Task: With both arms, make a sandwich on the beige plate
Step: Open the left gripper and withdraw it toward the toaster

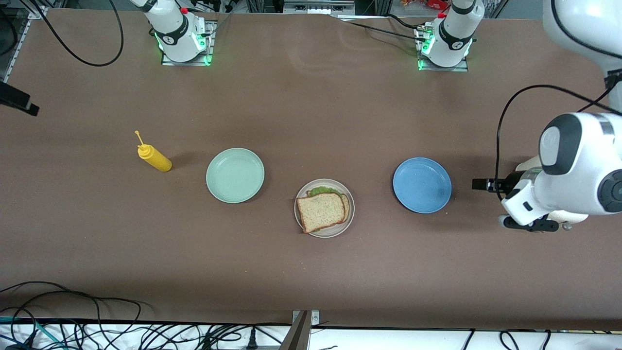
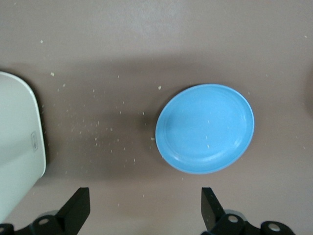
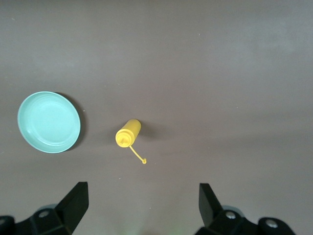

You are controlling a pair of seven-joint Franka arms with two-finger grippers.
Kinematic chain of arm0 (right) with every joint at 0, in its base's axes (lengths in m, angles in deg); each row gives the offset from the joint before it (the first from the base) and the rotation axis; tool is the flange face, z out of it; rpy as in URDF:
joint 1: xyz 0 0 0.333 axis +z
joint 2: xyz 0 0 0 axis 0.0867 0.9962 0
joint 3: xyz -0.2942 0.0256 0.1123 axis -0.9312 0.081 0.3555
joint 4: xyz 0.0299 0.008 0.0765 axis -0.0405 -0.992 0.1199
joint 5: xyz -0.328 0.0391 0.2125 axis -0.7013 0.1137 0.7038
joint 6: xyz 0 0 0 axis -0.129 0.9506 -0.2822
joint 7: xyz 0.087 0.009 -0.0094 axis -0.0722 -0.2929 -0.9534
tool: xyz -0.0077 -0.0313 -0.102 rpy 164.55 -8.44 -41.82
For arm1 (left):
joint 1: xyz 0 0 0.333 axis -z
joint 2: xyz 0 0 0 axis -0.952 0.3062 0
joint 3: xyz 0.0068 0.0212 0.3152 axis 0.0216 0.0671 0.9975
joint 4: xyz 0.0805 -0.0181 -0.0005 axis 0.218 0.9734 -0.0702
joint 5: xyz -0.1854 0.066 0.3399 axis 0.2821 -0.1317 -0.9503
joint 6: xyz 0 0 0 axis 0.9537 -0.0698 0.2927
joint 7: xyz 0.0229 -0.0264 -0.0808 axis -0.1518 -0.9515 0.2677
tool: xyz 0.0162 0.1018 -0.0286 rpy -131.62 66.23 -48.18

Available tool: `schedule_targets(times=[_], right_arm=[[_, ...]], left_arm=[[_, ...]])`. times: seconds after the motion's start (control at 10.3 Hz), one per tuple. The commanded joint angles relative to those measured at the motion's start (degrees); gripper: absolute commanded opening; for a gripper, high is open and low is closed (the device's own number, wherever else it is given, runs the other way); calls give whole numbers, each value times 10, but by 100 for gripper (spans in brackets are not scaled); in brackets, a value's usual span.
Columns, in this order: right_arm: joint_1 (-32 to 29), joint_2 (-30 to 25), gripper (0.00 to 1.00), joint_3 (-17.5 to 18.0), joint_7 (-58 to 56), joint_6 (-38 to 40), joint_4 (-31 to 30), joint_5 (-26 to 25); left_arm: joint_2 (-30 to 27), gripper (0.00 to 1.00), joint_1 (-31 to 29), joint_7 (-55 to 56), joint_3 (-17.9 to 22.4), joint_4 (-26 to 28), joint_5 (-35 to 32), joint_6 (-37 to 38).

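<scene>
the sandwich (image 1: 323, 210) on the beige plate (image 1: 348, 219) lies well apart from both open claws.

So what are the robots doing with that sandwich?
Nothing right now. The sandwich already sits finished on the beige plate, between the green plate and the blue plate. The left gripper hangs open above the table by the blue plate, and the right gripper is open high over the mustard bottle. Both hold nothing.

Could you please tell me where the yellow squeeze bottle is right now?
The yellow squeeze bottle lies on its side on the table, beside the mint green plate, toward the right arm's end.
</scene>
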Motion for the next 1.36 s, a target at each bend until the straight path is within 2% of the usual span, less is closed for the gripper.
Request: schedule_targets(times=[0.0, 0.1, 0.49, 0.68, 1.26], right_arm=[[-3, 19, 100, 11, 9, -8, 6, -34], [-3, 22, 100, 13, 9, -10, 6, -46], [-5, 35, 100, 11, 18, -28, 8, -21], [-4, 37, 100, 12, 69, -27, 10, -16], [-4, 39, 100, 12, 77, -29, 10, -13]], left_arm=[[-86, 100, -17, -6, -5, 65, -18, 8], [-110, 100, -23, -6, -5, 79, -18, 10], [-182, 100, -34, 7, -6, 77, -25, 54], [-208, 100, -33, 6, -9, 74, -61, 60], [-200, 100, -24, 6, -14, 69, -62, 49]])
